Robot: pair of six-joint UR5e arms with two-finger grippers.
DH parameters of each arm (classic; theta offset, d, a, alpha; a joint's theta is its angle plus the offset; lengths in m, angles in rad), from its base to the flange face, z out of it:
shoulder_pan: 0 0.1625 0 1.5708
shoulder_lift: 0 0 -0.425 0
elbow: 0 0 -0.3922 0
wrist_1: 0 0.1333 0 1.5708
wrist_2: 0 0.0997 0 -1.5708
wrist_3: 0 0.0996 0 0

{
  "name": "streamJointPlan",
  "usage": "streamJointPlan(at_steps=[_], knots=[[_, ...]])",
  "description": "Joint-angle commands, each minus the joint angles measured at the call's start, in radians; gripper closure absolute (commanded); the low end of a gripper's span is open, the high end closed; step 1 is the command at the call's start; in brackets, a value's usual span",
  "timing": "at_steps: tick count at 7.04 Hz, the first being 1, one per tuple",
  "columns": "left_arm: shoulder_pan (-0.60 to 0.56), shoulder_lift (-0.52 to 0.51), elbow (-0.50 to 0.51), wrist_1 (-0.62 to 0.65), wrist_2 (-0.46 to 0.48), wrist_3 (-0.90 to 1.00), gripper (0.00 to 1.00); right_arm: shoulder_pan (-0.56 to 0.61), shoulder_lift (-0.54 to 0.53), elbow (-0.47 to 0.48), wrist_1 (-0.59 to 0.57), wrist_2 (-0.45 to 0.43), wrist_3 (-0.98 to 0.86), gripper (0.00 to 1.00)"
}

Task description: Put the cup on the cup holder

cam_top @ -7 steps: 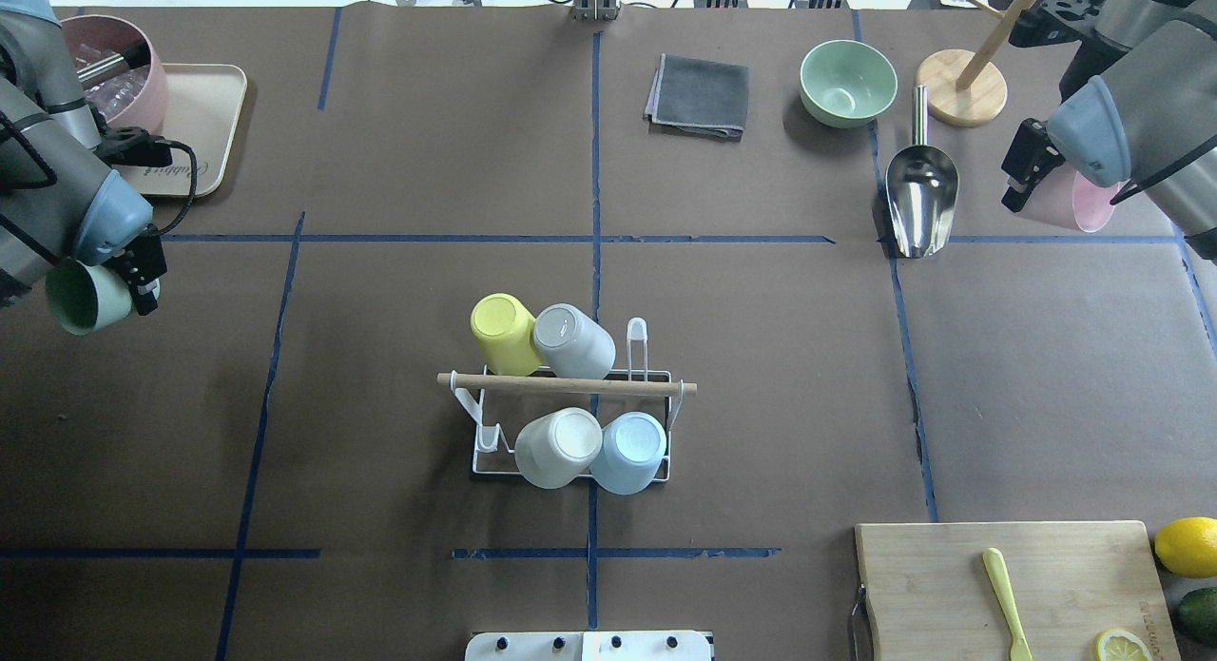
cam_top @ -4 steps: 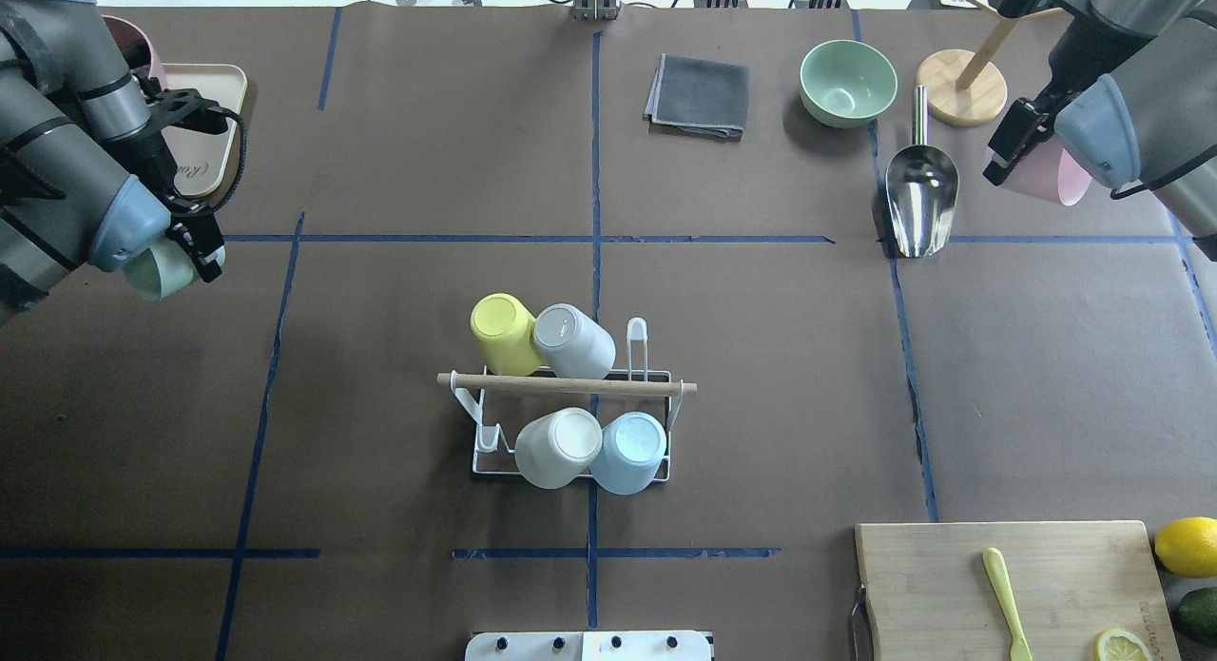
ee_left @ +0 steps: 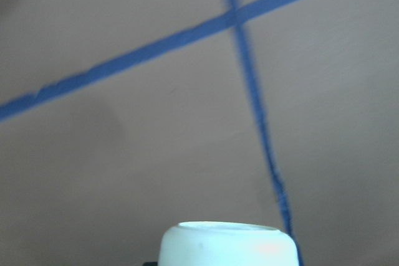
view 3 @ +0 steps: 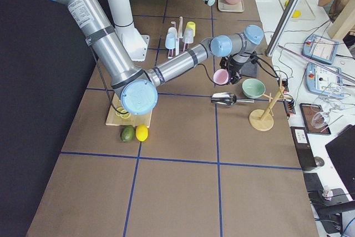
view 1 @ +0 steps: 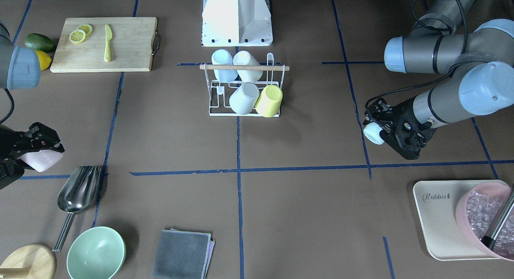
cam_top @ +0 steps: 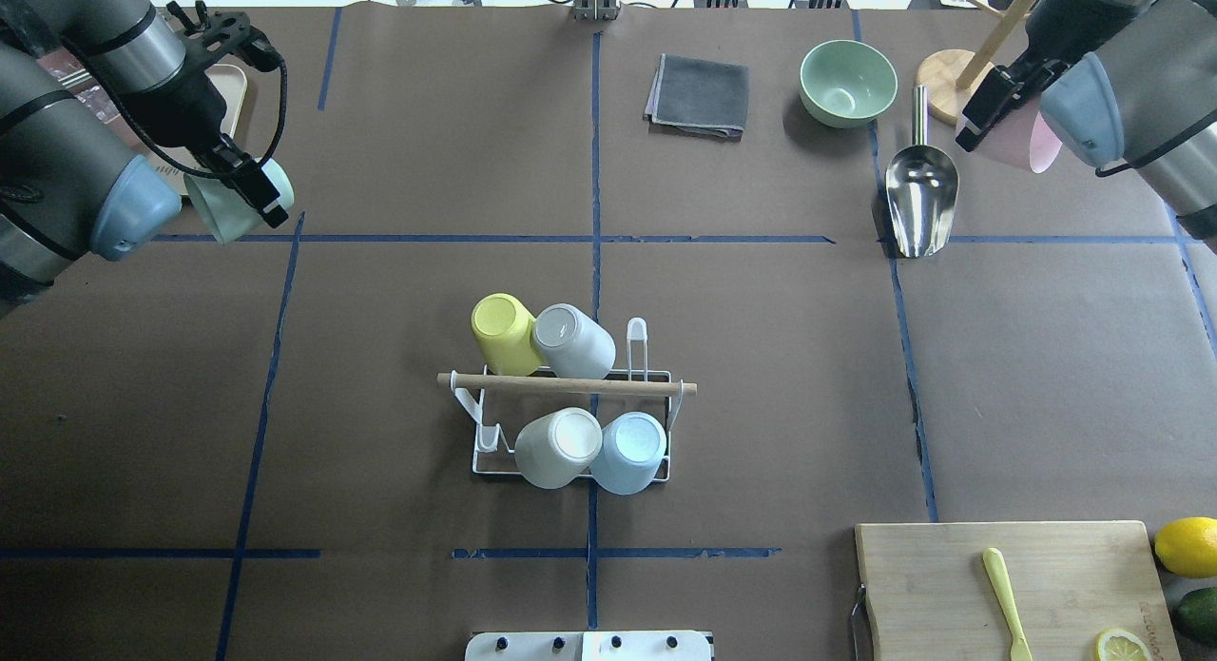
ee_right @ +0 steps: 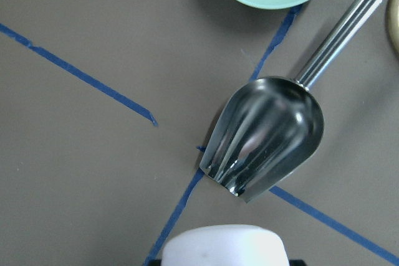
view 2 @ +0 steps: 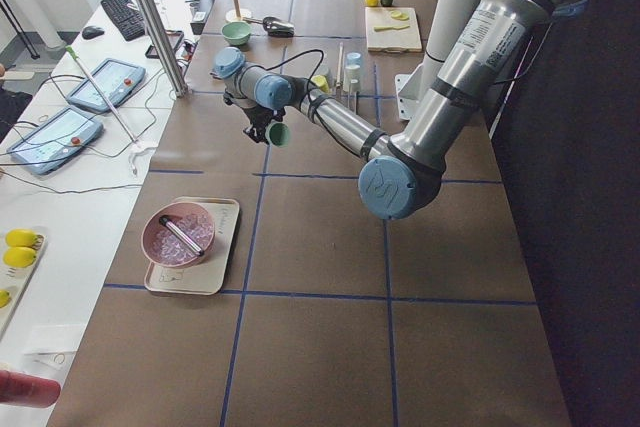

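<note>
The left gripper (cam_top: 249,187) pinches a green cup (cam_top: 221,216) tipped on its side, off the desk near the left edge. The right gripper (cam_top: 984,121) pinches a pink cup (cam_top: 1025,143) near the far right corner, close to a scoop (cam_top: 920,200). The holder (cam_top: 566,385) stands mid-desk, well apart from both. It carries yellow (cam_top: 501,330), grey (cam_top: 573,340), white (cam_top: 556,447) and blue (cam_top: 629,450) cups.

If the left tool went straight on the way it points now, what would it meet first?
Probably just bare table near the tape crossing, the held cup touching first.
</note>
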Motion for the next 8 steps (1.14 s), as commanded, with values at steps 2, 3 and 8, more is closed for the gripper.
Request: streamJointPlan(at_steps=[2, 3, 8], knots=[[0.001, 0.060, -0.083, -0.442, 0.005, -0.058, 0.97, 0.011, 0.041, -0.003, 0.116, 0.032, -0.001, 0.98], [0.007, 0.109, -0.147, -0.582, 0.052, -0.058, 0.97, -0.001, 0.009, -0.005, 0.258, 0.040, 0.000, 1.00], [0.298, 0.200, -0.292, -1.122, 0.481, -0.372, 0.96, -0.065, 0.016, -0.020, 0.756, 0.032, 0.034, 1.00]])
